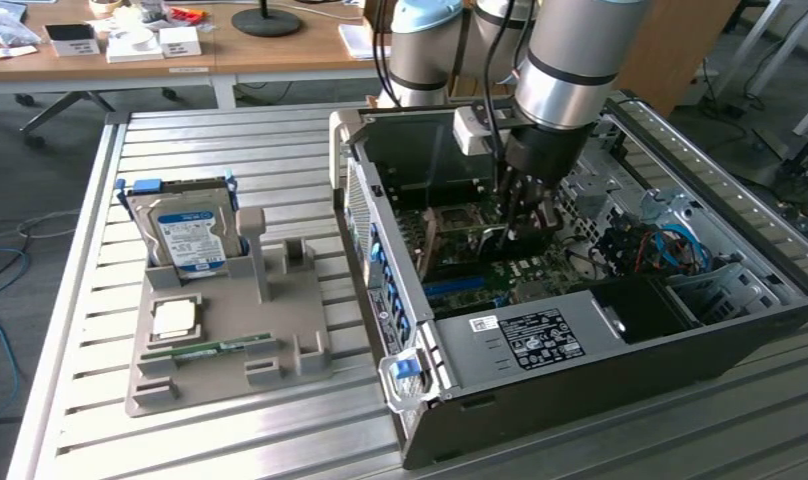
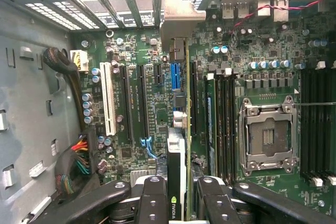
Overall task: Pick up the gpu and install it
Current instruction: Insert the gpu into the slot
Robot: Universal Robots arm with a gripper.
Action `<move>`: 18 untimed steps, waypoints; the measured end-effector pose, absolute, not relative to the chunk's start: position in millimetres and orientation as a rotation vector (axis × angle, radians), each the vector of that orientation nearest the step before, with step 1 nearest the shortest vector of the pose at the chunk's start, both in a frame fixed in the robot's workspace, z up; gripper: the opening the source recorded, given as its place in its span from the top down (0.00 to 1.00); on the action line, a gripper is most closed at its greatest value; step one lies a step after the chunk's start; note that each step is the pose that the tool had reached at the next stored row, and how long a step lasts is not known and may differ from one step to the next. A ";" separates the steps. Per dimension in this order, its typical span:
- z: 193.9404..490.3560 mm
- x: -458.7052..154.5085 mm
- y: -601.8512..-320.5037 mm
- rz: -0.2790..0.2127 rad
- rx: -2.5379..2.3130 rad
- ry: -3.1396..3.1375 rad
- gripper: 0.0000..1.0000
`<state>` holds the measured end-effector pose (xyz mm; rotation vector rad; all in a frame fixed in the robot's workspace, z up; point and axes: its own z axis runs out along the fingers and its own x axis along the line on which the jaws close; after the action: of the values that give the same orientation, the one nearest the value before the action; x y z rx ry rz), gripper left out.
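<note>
The hard drive (image 1: 184,235) stands well apart from the hand (image 2: 181,195). Pickup is done. Inside the computer case (image 1: 618,370), the hand pinches the gpu (image 2: 176,161) edge-on, close over the motherboard (image 2: 136,103) slots. Seating appears unfinished.

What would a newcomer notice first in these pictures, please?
The arm reaching down into the open PC case at the exterior view's right, its end effector gripping the gpu edge-on over the motherboard. Next, the blue-labelled hard drive standing in a grey holder at that view's left.
</note>
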<state>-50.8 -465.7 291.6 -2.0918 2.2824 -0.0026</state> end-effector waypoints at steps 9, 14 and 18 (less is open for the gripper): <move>287.5 -51.0 -465.7 -0.003 -2.092 2.283 0.73; 287.3 -52.1 -465.7 -0.003 -2.092 2.283 0.73; 287.2 -53.0 -465.6 -0.003 -2.092 2.282 0.73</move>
<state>-53.0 -465.6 287.2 -2.0920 2.2825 -0.0028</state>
